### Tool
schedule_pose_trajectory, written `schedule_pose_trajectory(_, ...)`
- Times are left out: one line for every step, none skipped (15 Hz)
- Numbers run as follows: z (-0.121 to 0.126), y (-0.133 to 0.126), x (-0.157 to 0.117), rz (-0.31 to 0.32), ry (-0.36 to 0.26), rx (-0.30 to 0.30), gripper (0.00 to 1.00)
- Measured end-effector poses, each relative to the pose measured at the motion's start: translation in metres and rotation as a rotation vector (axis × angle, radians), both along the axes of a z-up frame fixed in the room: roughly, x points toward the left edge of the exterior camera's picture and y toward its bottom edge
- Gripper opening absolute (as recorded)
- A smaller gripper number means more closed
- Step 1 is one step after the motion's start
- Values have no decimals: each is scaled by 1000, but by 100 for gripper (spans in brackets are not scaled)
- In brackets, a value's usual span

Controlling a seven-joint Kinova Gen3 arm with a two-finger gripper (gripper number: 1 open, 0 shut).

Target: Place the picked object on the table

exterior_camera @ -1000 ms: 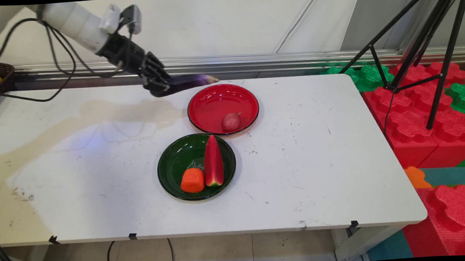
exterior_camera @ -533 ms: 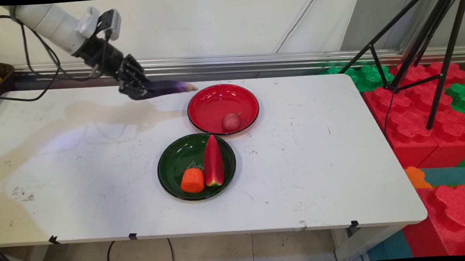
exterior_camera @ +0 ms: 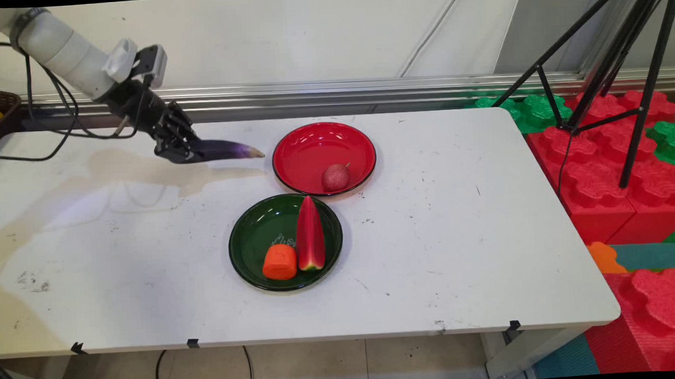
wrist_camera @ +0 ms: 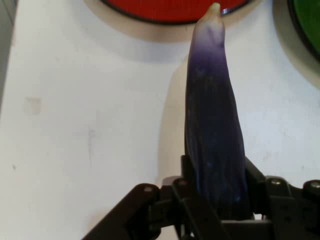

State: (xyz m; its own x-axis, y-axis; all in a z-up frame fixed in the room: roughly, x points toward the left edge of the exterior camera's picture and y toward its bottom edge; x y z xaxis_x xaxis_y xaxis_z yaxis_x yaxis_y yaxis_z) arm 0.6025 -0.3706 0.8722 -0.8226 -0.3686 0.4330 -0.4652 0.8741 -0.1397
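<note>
A: Purple eggplant (exterior_camera: 228,151) clamped in pincer (exterior_camera: 181,154), low over bench (exterior_camera: 461,235), left of red plate (exterior_camera: 304,151), tip nearest its rim.

B: Not set down. Main view only: lychee (exterior_camera: 335,177) on red plate; watermelon slice (exterior_camera: 309,234), orange piece (exterior_camera: 279,262) on green plate (exterior_camera: 253,234). Hand view: pale tip.

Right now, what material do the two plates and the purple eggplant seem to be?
The red plate and the green plate look like glossy plastic or enamel: sharp highlights. The eggplant in the hand looks like matte plastic or foam: dull, even skin.
</note>
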Motion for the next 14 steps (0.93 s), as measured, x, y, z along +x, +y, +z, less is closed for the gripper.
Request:
schedule_pose_trajectory(-6,0,2,0,-6,8,0)
schedule_pose_trajectory(-10,1,4,0,-10,14,0)
schedule_pose_trajectory(-16,1,6,1,-15,21,0)
schedule_pose_trajectory(-20,1,7,1,-17,26,0)
schedule_pose_trajectory(-26,1,8,2,-20,34,0)
schedule_pose_trajectory(-30,1,9,3,-20,38,0)
schedule_pose_trajectory(-35,1,9,4,-20,43,0)
schedule_pose_trajectory(-39,1,10,6,-19,46,0)
schedule_pose_trajectory(-44,0,10,8,-19,49,0)
schedule_pose_trajectory(-47,0,10,9,-19,50,0)
schedule_pose_trajectory(-53,-1,11,10,-18,52,0)
schedule_pose_trajectory(-57,-2,11,11,-17,53,0)
schedule_pose_trajectory(-60,-2,11,12,-17,54,0)
schedule_pose_trajectory(-62,-3,11,13,-16,54,0)
